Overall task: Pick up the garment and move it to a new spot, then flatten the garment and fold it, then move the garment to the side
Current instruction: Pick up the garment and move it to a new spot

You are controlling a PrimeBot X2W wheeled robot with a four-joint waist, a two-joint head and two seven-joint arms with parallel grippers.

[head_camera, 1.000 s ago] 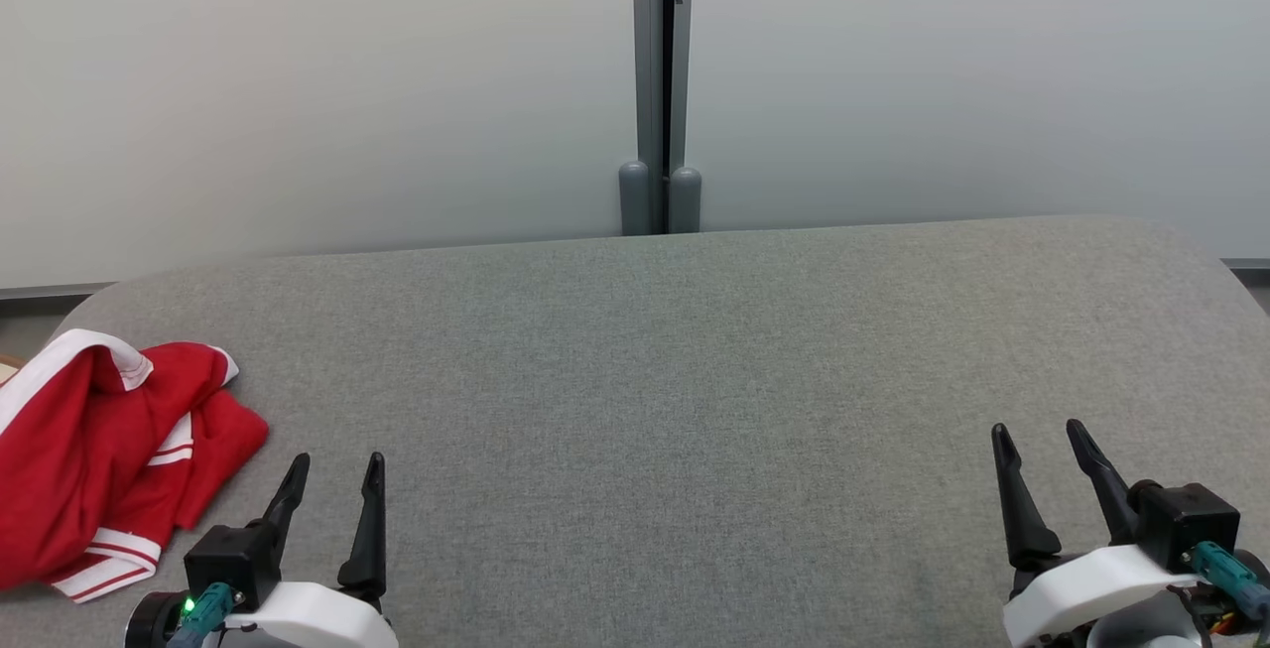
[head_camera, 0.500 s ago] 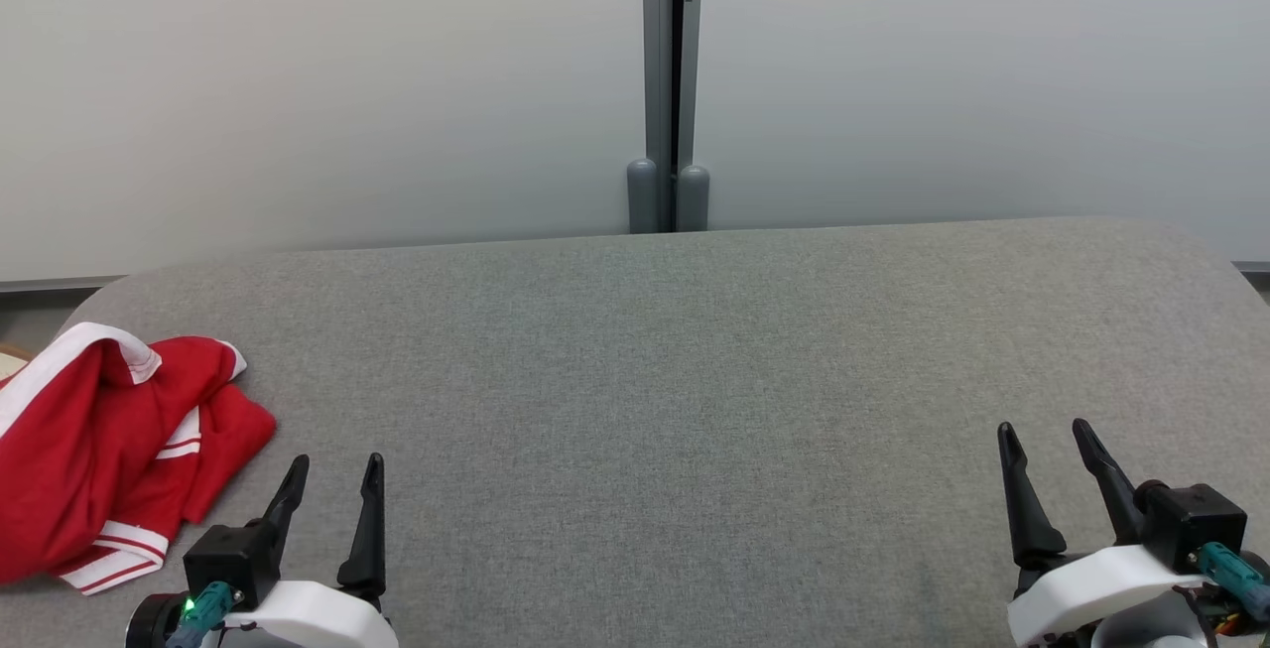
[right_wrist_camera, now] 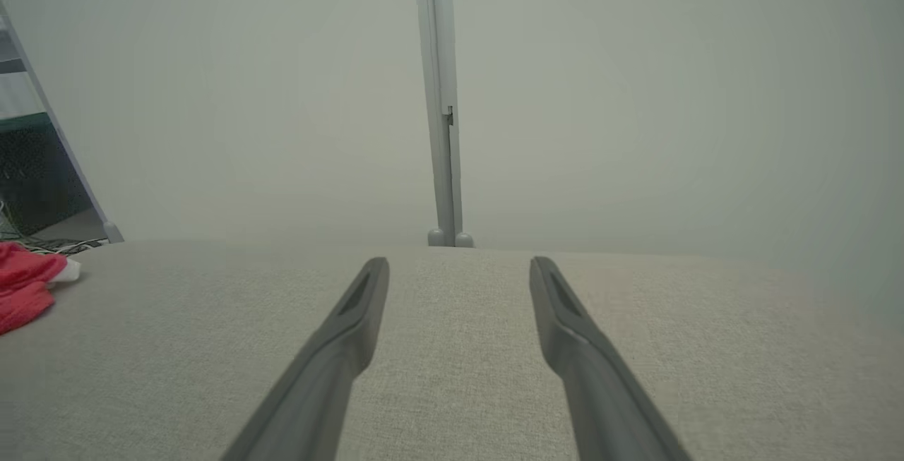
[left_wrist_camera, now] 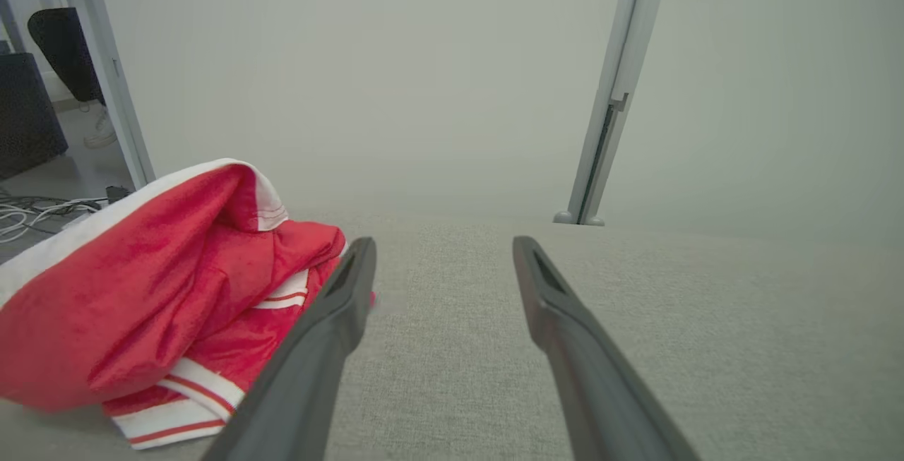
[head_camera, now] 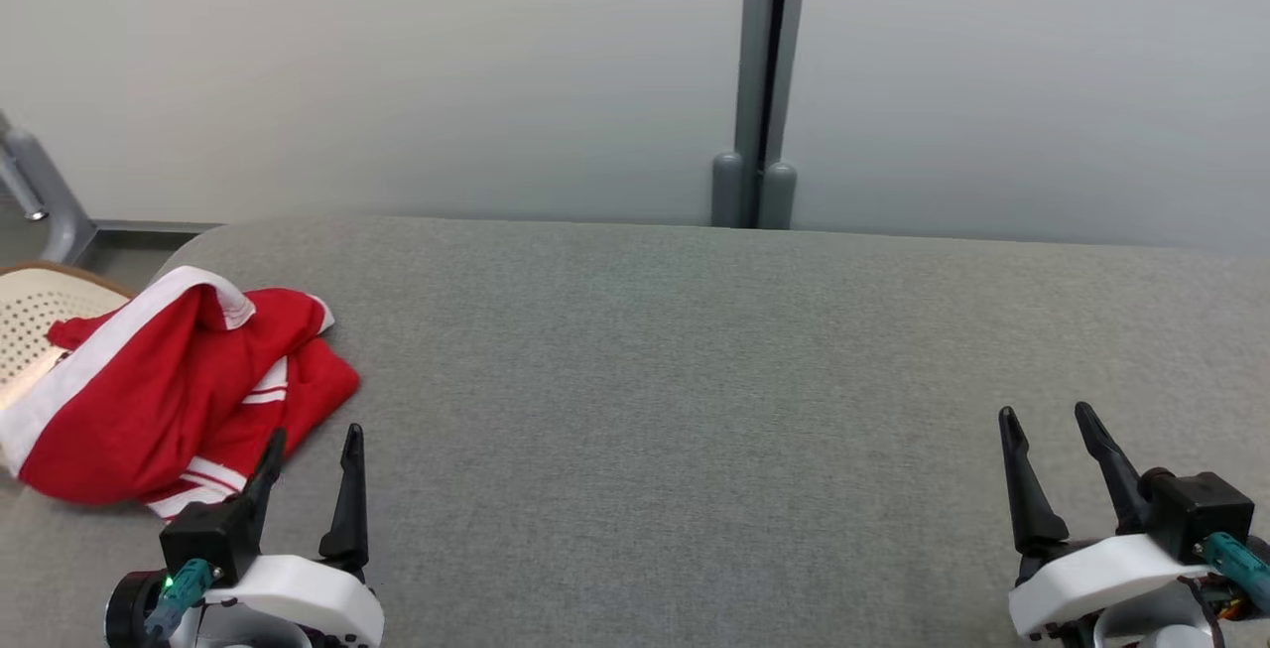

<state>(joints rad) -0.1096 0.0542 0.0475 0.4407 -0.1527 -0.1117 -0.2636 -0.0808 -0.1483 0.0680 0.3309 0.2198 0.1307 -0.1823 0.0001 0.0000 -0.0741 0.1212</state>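
View swung left, garment [head_camera: 169,400] beside perforated container [head_camera: 30,323]

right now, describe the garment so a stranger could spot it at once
Start at the wide grey fabric-covered table and go to its left end. The garment lies crumpled there, close by the left gripper. It is bright red with white striped bands, unlike anything nearby.

Grey fabric table [head_camera: 695,360]; crumpled red garment [head_camera: 169,400] at left end.
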